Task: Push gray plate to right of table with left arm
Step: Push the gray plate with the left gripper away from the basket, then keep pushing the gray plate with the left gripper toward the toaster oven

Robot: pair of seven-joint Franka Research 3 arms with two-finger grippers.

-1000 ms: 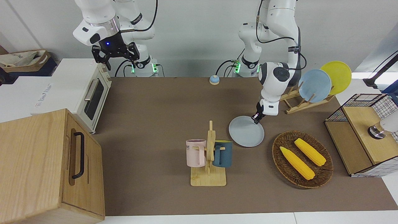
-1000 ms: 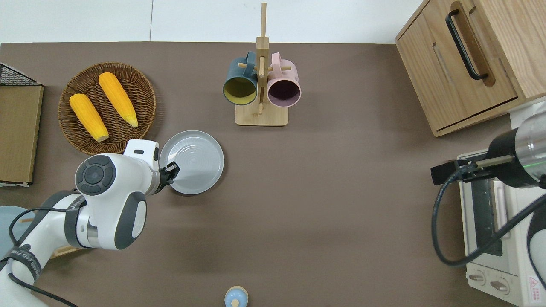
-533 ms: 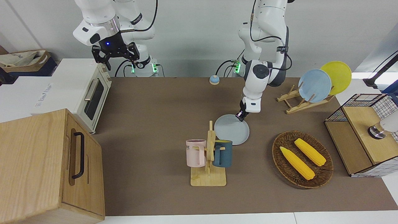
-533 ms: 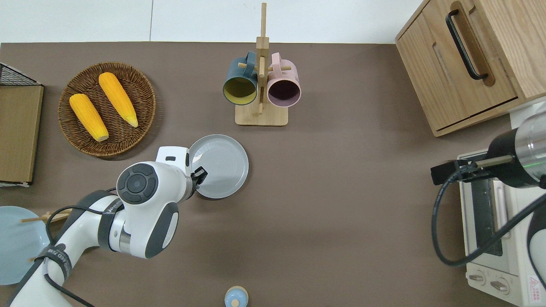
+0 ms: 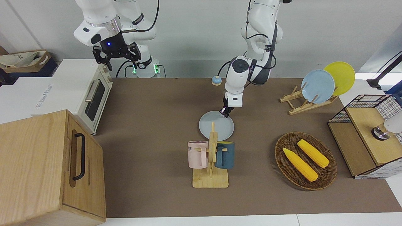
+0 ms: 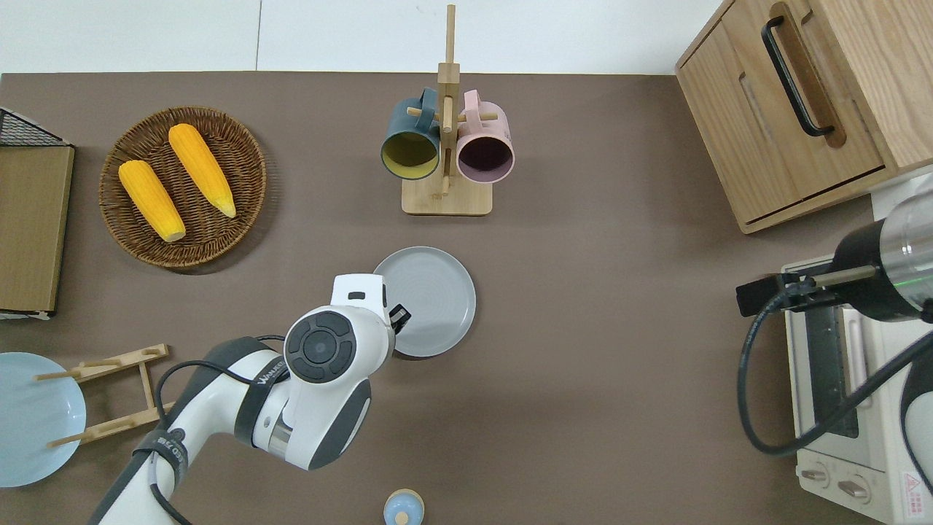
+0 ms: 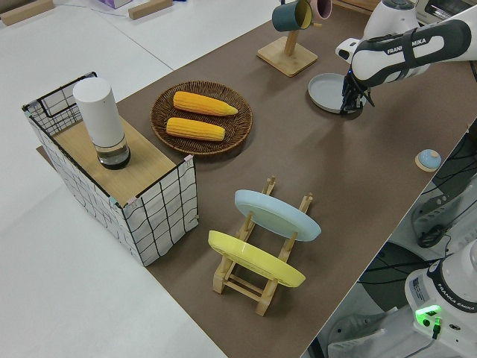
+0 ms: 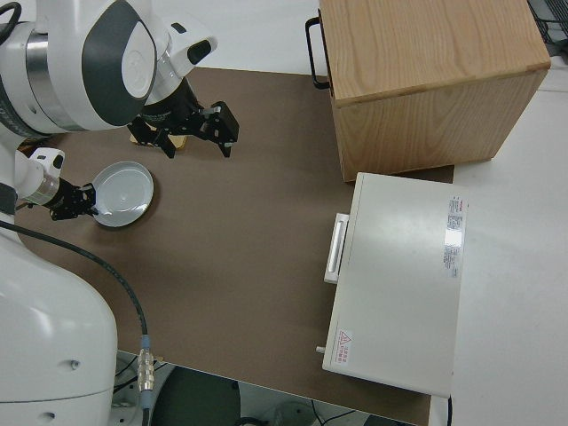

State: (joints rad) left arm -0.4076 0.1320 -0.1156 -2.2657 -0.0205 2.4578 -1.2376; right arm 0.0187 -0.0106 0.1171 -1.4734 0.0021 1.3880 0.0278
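Note:
The gray plate lies flat on the brown table, just nearer to the robots than the mug rack; it also shows in the overhead view, the left side view and the right side view. My left gripper is down at table height and touches the plate's rim on the side toward the left arm's end. My right gripper is parked and open, holding nothing.
A wooden mug rack holds a pink and a dark teal mug. A wicker basket holds two corn cobs. A plate rack holds sky-blue and yellow plates. A toaster oven, a wooden cabinet and a bell also stand here.
My left gripper has slid the gray plate along the table toward the right arm's end, from beside the corn basket to just by the mug rack. The right arm has not moved.

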